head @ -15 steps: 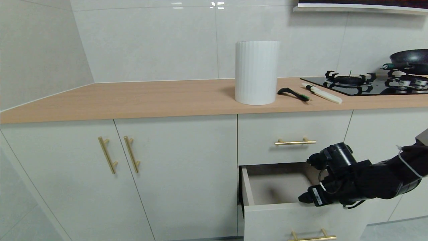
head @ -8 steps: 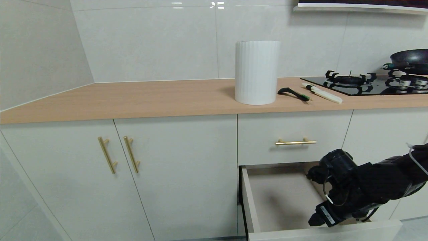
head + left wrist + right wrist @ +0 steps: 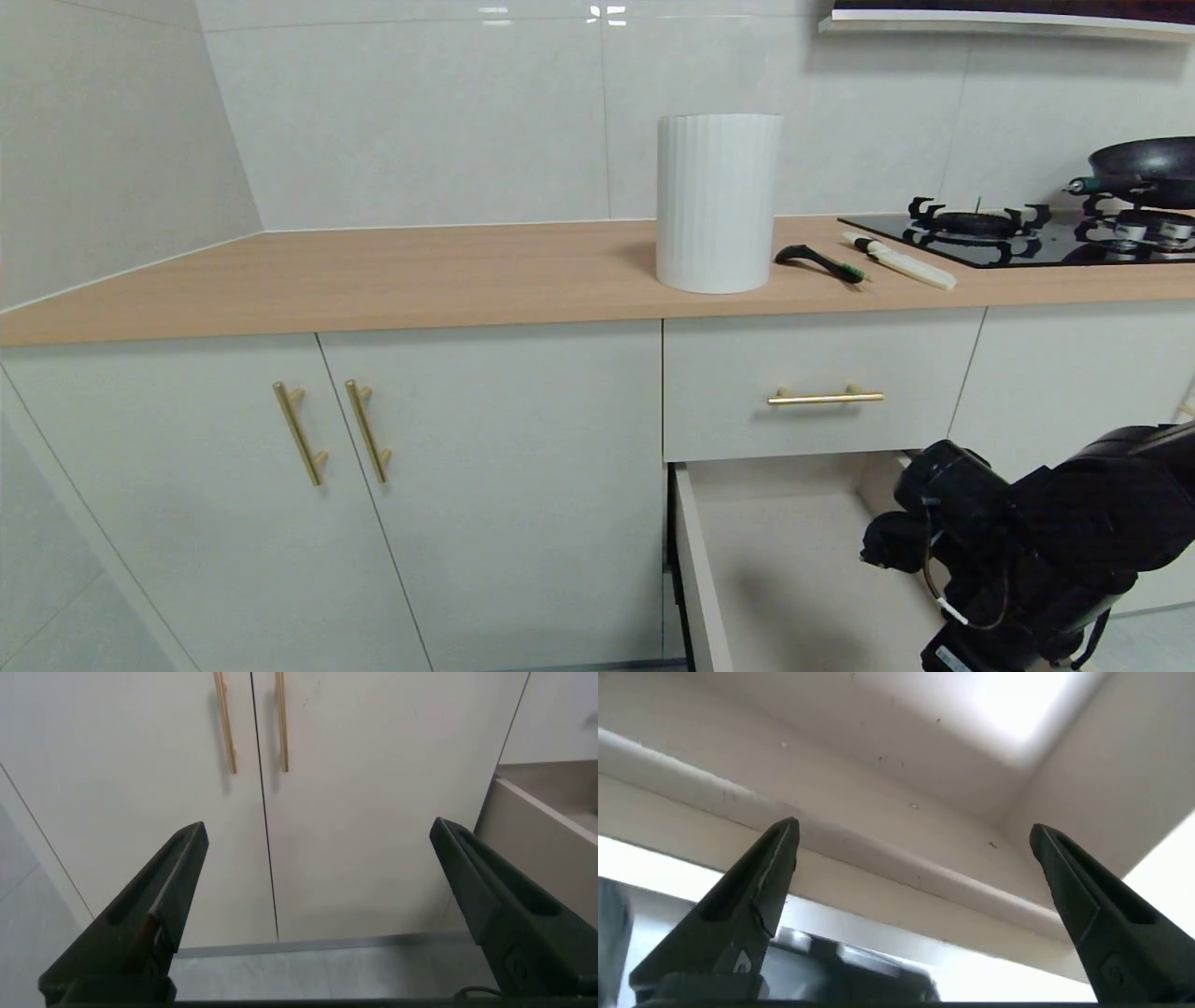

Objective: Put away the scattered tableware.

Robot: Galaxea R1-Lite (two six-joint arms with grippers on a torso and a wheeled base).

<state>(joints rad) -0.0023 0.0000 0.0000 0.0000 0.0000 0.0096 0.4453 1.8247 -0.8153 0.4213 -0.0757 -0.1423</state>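
1. Our right gripper (image 3: 913, 831) holds its fingers apart, empty, at the open drawer (image 3: 695, 560). We judge it open enough.
2. We should lift out without catching its rim.
3. The left gripper (image 3: 320, 831), fingers also apart, faces the doors (image 3: 374, 784).
4. The tool (image 3: 822, 261) and knife (image 3: 901, 259) lie on the counter (image 3: 420, 271) beside the canister (image 3: 717, 201). We should take them by the handles.

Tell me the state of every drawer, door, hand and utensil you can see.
Lower drawer: open
Upper drawer: shut
Cupboard doors: shut
Left hand: open, empty
Right hand: open, empty
Canister: upright
Knife: lying flat
Pan: on the hob
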